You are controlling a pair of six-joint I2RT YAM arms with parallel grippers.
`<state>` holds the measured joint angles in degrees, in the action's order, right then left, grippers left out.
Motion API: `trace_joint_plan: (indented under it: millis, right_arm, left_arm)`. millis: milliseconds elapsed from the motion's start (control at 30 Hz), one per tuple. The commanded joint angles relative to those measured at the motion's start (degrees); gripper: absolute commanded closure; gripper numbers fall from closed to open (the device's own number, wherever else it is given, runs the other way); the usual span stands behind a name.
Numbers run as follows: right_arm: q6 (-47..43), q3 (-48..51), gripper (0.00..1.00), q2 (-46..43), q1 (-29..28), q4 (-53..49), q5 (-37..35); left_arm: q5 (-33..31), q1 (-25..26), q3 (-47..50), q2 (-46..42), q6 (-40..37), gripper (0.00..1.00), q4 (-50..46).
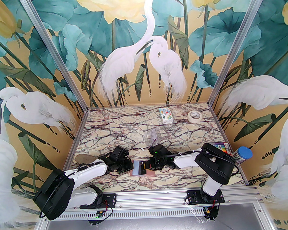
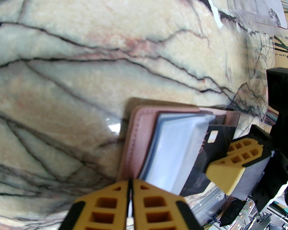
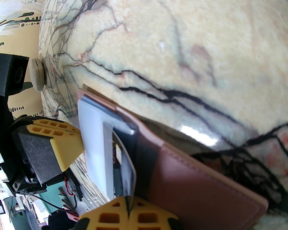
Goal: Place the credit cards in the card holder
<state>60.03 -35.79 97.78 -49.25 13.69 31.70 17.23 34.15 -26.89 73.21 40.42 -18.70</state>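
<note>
Holding the black card [image 2: 212,143] by one edge, my right gripper [image 3: 129,212] is clamped shut over the open card holder [image 3: 198,179], which lies flat between both arms, long axis 9 to 3 in the top view. In my judgement the card must travel toward 9 o'clock into the clear sleeves [image 2: 175,146]. My left gripper [image 2: 130,197], closed to a slit, sits at the holder's 9 o'clock end; grip on anything unconfirmed.

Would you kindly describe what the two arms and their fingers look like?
Both the left arm and right arm have glossy white links between bulky black joint housings, with thin black cables alongside and small green lights. The fingers are yellow wedges with rectangular cut-outs on black backing.
</note>
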Motion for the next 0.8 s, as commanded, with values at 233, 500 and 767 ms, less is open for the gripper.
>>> trace_joint_plan:
  millis: [233,500,767]
  right_arm:
    - [-1.4,-2.3,0.77,-3.4,-0.9,-15.2,-5.0]
    - [-2.8,-5.2,0.66,-4.4,-0.8,-20.1,-6.2]
    - [-3.8,-9.4,0.66,-3.6,-1.2,-26.9,-8.6]
  left_arm:
    - [-2.0,0.9,1.1,2.5,-0.3,0.90,-1.6]
    - [-1.8,0.8,1.0,2.4,-0.5,0.90,-1.4]
    - [-1.7,0.9,1.0,2.5,-0.6,0.90,-1.3]
